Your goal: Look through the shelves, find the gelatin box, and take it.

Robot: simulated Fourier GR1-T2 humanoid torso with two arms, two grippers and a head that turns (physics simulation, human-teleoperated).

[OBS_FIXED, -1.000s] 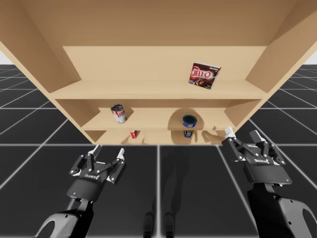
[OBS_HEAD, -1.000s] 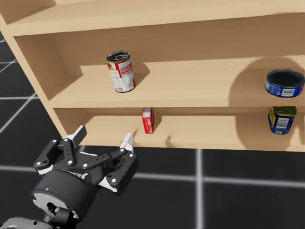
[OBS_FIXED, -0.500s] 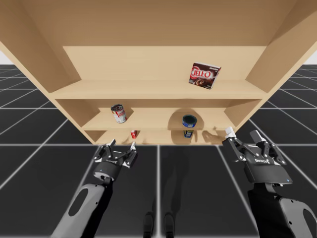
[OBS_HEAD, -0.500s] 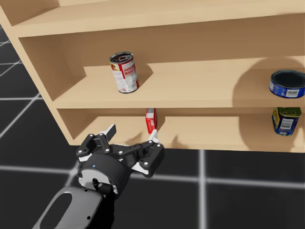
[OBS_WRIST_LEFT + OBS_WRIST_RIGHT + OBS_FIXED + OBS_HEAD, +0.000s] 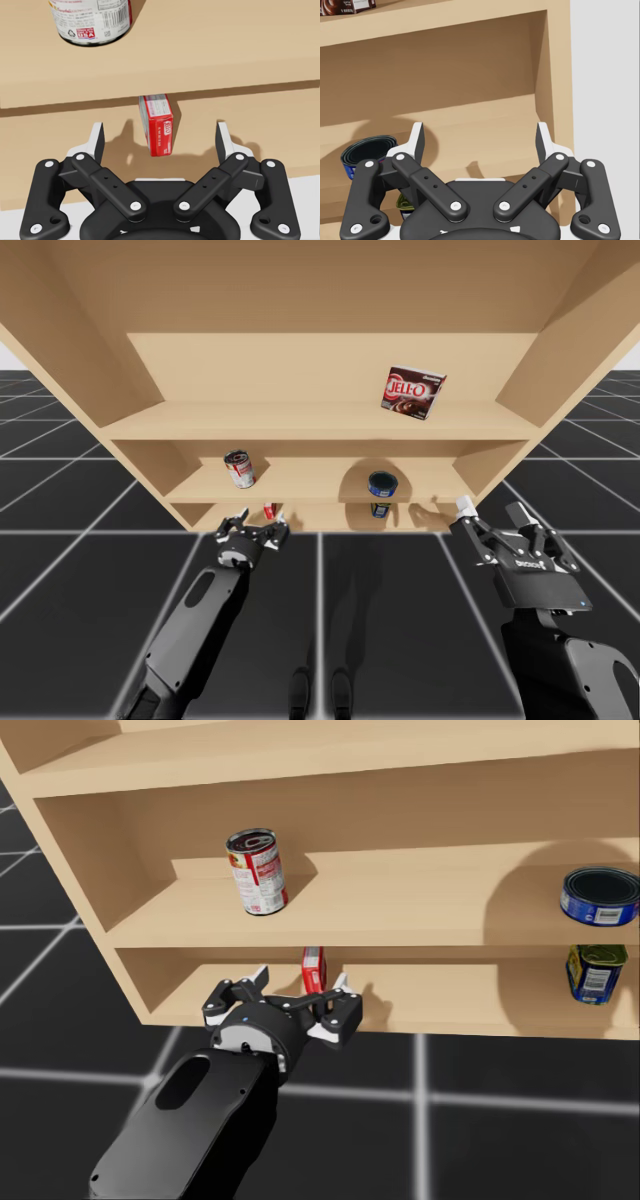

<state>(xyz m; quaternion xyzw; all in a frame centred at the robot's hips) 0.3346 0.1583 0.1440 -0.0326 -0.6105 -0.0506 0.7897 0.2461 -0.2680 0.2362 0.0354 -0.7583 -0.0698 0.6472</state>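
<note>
Gelatin box [image 5: 269, 510], small, red, upright on lowest shelf [image 5: 320, 517] in high view; left gripper [image 5: 262, 525] just before it, right gripper [image 5: 488, 512] spread, idle. Head view: box untouched. Left wrist view: fingers [image 5: 97, 142] wide, box ahead between them. Found, not yet grasped.

Small red box [image 5: 159, 127] standing upright on bottom shelf [image 5: 280, 125], left part.

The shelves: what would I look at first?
First, my open left tool right at the bottom shelf, with a small red box standing just ahead of it. Then the brown box tilted on the top shelf, and a red-labelled can on the middle shelf.
</note>
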